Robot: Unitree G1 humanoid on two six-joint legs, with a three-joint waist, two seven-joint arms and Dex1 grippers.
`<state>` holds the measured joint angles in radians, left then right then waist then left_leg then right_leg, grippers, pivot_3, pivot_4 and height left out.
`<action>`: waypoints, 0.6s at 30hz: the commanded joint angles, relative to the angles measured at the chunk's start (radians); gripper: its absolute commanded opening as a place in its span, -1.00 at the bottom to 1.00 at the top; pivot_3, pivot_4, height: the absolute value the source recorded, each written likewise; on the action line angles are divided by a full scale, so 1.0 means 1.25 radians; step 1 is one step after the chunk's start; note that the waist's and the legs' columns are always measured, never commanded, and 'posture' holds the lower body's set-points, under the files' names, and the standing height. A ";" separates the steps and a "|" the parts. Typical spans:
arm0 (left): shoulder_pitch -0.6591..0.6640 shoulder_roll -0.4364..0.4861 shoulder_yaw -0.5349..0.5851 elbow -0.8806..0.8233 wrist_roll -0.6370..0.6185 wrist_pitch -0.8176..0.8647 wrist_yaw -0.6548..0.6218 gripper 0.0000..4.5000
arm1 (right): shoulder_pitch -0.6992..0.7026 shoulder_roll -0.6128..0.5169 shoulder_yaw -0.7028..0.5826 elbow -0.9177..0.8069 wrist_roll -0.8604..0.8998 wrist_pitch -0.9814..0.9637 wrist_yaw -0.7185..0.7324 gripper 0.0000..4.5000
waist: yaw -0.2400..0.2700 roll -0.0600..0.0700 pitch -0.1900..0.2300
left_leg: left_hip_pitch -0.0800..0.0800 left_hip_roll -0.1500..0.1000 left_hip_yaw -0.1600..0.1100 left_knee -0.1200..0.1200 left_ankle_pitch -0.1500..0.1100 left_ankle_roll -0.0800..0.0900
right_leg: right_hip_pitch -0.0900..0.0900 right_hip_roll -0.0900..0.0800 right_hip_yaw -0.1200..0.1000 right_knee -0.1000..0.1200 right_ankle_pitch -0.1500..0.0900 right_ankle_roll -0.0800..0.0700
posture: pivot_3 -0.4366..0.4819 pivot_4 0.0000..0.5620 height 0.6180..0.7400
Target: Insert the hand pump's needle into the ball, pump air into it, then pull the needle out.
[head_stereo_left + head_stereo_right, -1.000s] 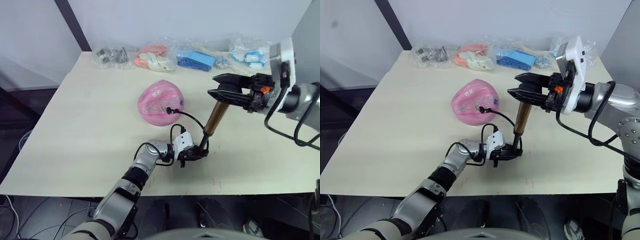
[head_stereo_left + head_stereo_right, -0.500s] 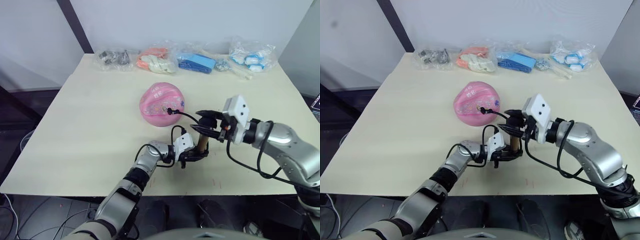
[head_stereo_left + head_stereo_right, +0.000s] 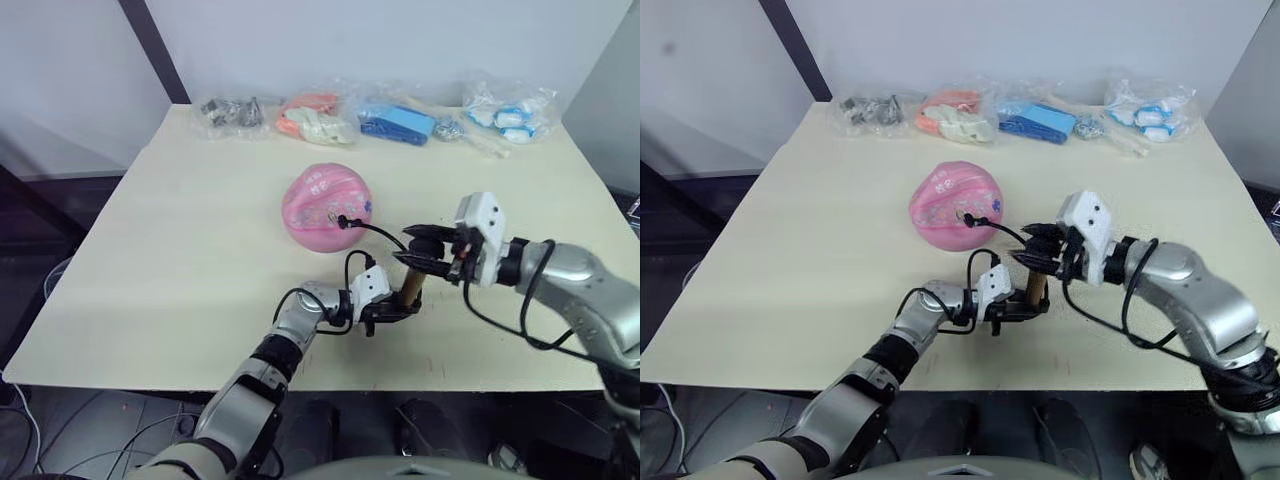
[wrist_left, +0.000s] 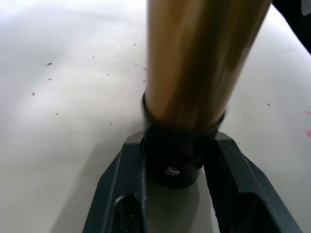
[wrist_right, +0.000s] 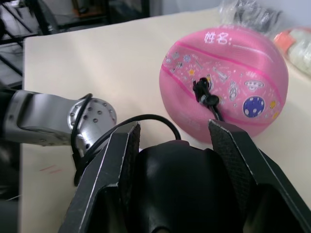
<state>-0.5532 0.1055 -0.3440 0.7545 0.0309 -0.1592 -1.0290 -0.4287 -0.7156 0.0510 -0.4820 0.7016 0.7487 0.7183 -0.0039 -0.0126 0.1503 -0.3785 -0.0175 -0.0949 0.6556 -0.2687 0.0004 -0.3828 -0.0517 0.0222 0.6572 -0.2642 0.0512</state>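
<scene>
A: How is the light?

B: Even and bright, soft from above. The table (image 3: 180, 230) looks pale and evenly lit, with only faint shadows under the ball (image 3: 327, 207) and the arms.

A: Any glare?

B: The plastic bags (image 3: 330, 115) at the far edge catch small highlights. In the left wrist view the pump (image 4: 194, 73) barrel shows long bright streaks of reflection.

A: Is everything sharp?

B: The head views are fairly crisp. In the left wrist view the barrel is soft and blurred, being so close. In the right wrist view the black handle (image 5: 180, 189) up close is dark and featureless, while the ball's prints read clearly.
</scene>
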 commanded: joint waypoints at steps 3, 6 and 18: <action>0.000 -0.014 -0.002 0.063 0.013 0.003 0.008 -0.50 | -0.107 -0.057 -0.146 -0.044 0.145 0.081 0.010 -0.23 | 0.003 0.000 0.001 | -0.003 -0.002 -0.003 0.000 0.000 0.000 | -0.002 -0.001 -0.003 0.000 0.000 0.000 | -0.05 -0.47 0.97; -0.003 -0.020 -0.005 0.075 0.017 -0.007 0.010 -0.50 | -0.160 -0.086 -0.188 -0.031 0.196 0.114 0.006 -0.23 | 0.003 0.001 0.003 | -0.004 -0.003 -0.003 0.000 0.000 0.000 | -0.003 -0.002 -0.003 -0.001 0.000 0.000 | -0.05 -0.47 0.97; 0.003 -0.029 -0.014 0.095 0.030 -0.027 0.017 -0.50 | -0.276 -0.112 -0.226 0.018 0.289 0.158 -0.034 -0.23 | 0.004 0.002 0.005 | -0.004 -0.003 -0.003 0.000 0.000 0.000 | -0.003 -0.002 -0.003 0.000 0.000 0.000 | -0.05 -0.47 0.97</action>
<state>-0.5831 0.0646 -0.3416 0.8304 0.0346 -0.2116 -1.0162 -0.7292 -0.8547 -0.1490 -0.4491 1.0348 0.9691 0.6966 0.0016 -0.0099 0.1564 -0.3841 -0.0217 -0.0986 0.6552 -0.2687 0.0005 -0.3869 -0.0546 0.0182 0.6568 -0.2642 0.0512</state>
